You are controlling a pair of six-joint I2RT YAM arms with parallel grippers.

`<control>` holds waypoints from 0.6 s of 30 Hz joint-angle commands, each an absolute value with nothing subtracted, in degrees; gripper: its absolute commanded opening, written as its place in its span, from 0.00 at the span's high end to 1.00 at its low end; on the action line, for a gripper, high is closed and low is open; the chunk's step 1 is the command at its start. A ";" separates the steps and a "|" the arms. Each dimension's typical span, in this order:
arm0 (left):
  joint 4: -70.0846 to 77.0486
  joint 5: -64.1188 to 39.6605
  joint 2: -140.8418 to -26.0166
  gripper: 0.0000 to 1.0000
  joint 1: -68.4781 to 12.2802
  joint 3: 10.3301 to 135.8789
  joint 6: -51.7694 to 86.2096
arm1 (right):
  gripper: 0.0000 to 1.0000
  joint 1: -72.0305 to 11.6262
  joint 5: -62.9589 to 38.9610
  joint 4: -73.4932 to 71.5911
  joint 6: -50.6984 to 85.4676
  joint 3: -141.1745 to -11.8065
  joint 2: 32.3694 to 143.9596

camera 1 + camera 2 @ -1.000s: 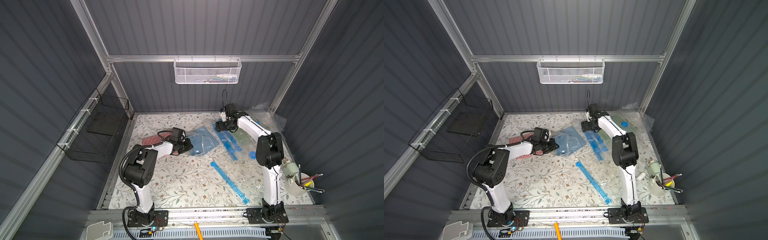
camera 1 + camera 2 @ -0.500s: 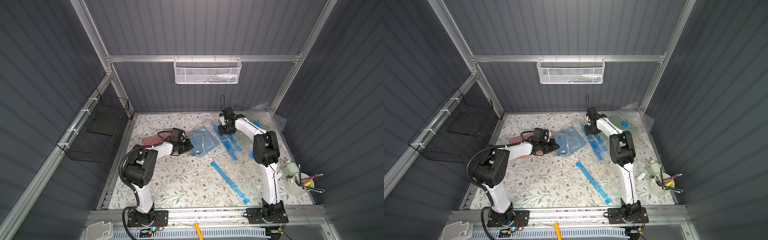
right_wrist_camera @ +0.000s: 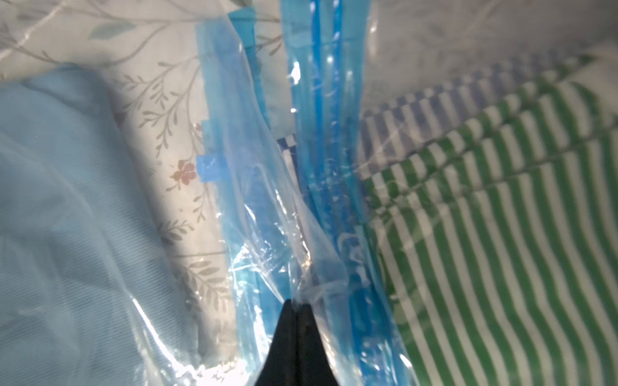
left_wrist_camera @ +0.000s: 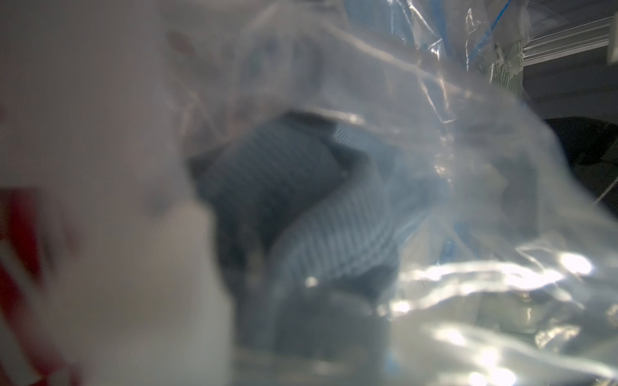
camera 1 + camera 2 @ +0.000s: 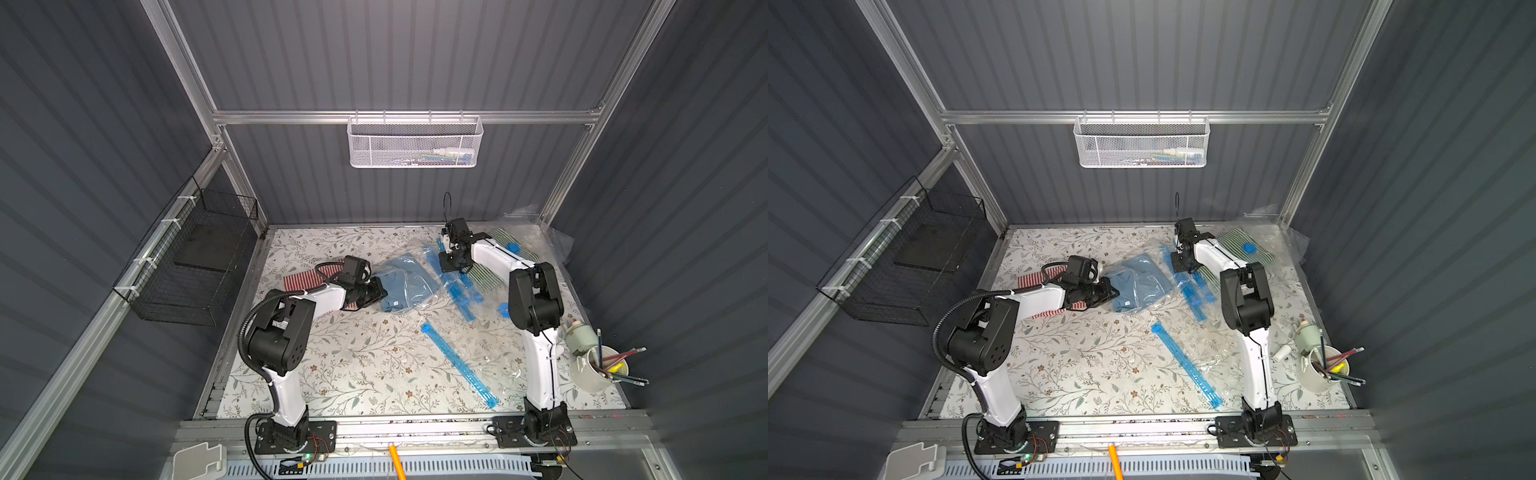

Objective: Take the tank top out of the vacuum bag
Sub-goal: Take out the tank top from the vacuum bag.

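The light blue tank top (image 5: 401, 282) (image 5: 1133, 284) lies bunched inside the clear vacuum bag (image 5: 428, 291) at mid-table. My left gripper (image 5: 380, 292) (image 5: 1112, 293) is at the bag's left end, shut against the tank top's edge. In the left wrist view, ribbed blue fabric (image 4: 334, 227) runs down toward my jaws under blurred film, which hides the jaws themselves. My right gripper (image 5: 451, 266) (image 3: 296, 302) is at the bag's far right end. It is shut on clear film (image 3: 267, 234) beside the blue zip strips, and the tank top (image 3: 50, 200) shows to one side.
A red-striped cloth (image 5: 303, 278) lies under my left arm. A green-striped cloth (image 5: 505, 249) sits in another bag at the back right. A flat bag with a blue strip (image 5: 457, 365) lies front right, near a pencil cup (image 5: 598, 368). A black wire basket (image 5: 195, 266) hangs on the left wall.
My right gripper has come down a little toward the bag's zip end and closed from wide open onto the film. The left arm and the tank top have stayed put.
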State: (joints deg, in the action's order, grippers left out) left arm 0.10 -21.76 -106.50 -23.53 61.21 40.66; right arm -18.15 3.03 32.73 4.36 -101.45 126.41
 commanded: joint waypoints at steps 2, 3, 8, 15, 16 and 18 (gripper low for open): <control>-1.25 -23.05 -103.72 1.00 -23.20 61.61 39.95 | 1.00 -17.75 13.72 28.23 7.47 -98.13 119.63; -1.46 -23.02 -103.54 1.00 -23.12 61.69 39.85 | 1.00 -17.75 16.03 27.21 7.70 -96.68 118.33; -1.76 -22.91 -102.99 1.00 -23.20 61.53 39.75 | 1.00 -17.54 25.61 23.10 9.13 -90.43 113.97; -2.10 -23.46 -102.84 1.00 -23.20 61.60 39.77 | 1.00 -16.97 34.85 23.28 11.77 -87.26 112.32; -2.43 -23.45 -102.75 1.00 -23.20 61.71 39.77 | 1.00 -16.96 36.49 23.30 11.80 -86.90 112.28; -2.68 -23.42 -102.37 1.00 -23.12 61.72 39.60 | 1.00 -16.88 39.45 23.29 11.91 -86.28 112.31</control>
